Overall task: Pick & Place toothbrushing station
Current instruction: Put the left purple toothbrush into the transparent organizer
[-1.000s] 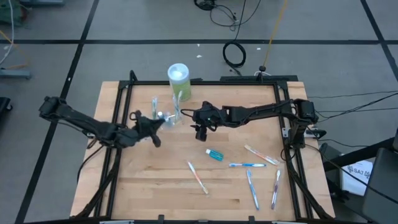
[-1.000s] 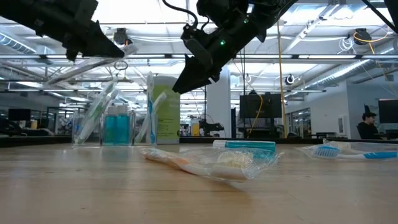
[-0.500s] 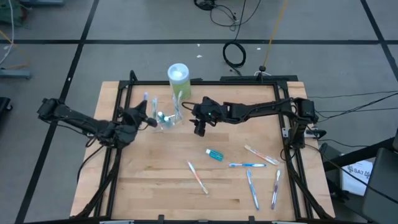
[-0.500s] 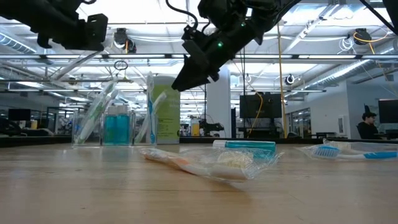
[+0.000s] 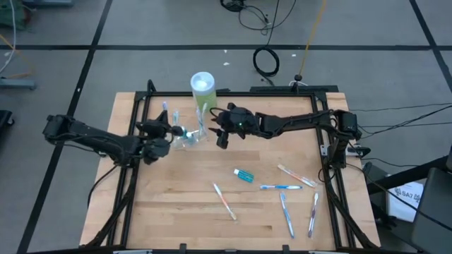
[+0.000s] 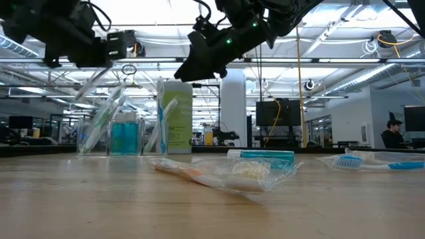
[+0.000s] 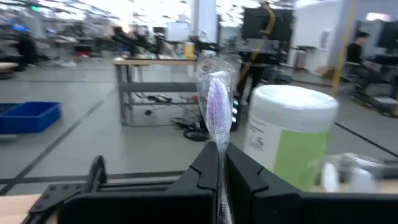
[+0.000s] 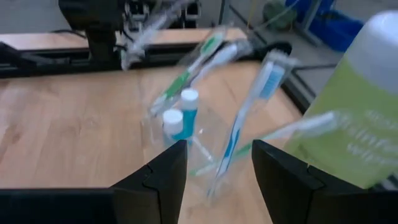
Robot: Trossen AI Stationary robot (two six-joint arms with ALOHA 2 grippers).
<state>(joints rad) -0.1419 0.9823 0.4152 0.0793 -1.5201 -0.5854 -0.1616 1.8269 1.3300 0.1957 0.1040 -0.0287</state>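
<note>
A: Holding a wrapped toothbrush (image 7: 216,102) between closed fingers, the left gripper (image 5: 157,131) has it pinched just below the head, with the bristles standing up past the fingertips. It hangs just beside the clear plastic cup (image 5: 188,134), at the back of the table (image 5: 176,212), next to the green container (image 5: 203,92).

B: And the cup itself?

A: It already bristles with brushes leaning outward, and two white-capped tubes (image 8: 180,115) sit in it. That crowding looks to me like the main risk: a brush lowered at a slant could catch on the leaning handles or on the rim and tip the light cup over.

B: What about the other arm?

A: The right gripper (image 8: 214,165) hovers on the cup's far side, fingers apart and holding nothing, the cup lying ahead of the gap between them. If it closes in while the left one descends, I judge the two could knock together or shove the cup.

B: Anything left?

A: Yes. A blue tube (image 5: 244,175) and five loose toothbrushes (image 5: 224,200) lie well apart from the cup, nearer the front.
</note>
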